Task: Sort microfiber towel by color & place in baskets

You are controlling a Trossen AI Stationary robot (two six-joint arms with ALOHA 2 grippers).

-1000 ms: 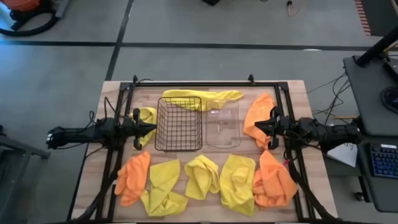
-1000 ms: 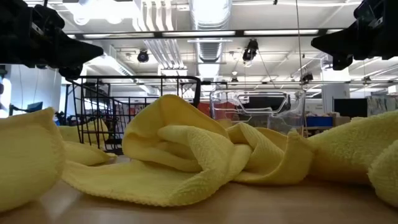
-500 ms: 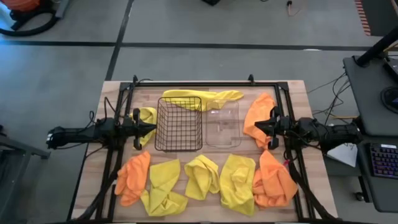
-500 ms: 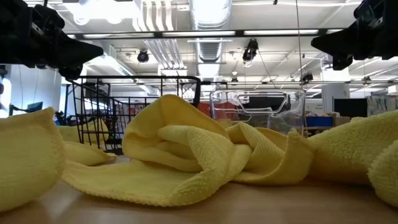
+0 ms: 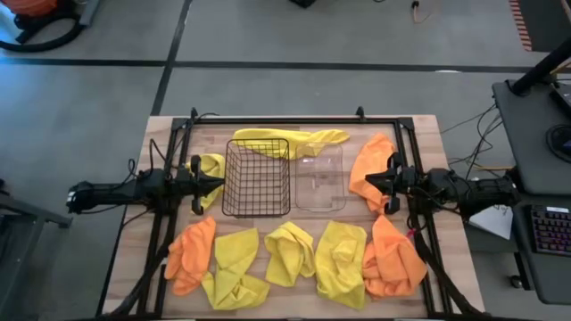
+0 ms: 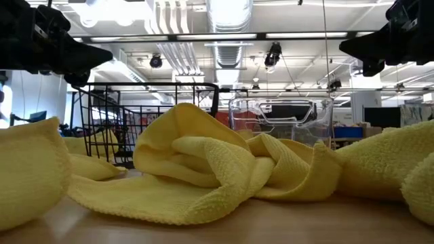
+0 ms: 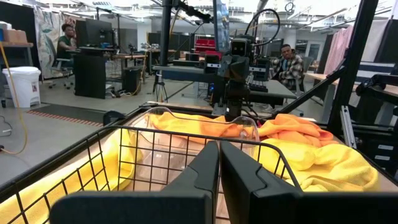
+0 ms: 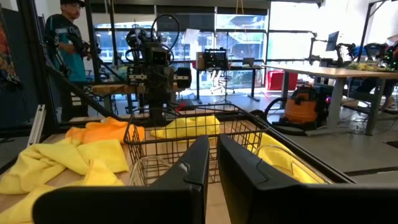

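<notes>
While nothing has shifted over the last second, we see the left end effector (image 5: 217, 183) and right end effector (image 5: 368, 181) closed and empty, flanking the wire basket (image 5: 257, 178) and clear bin (image 5: 320, 182) at centre frame; yellow towels (image 5: 290, 253) and orange towels (image 5: 393, 259) lie unsorted along the surface (image 5: 161, 134), so sorting has not begun.

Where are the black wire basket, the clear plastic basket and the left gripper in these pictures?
black wire basket (image 5: 257, 178): high view, on its grid floor.
clear plastic basket (image 5: 320, 181): high view, on its see-through bottom.
left gripper (image 5: 219, 182): high view, at the shut fingertips beside the wire basket.
</notes>
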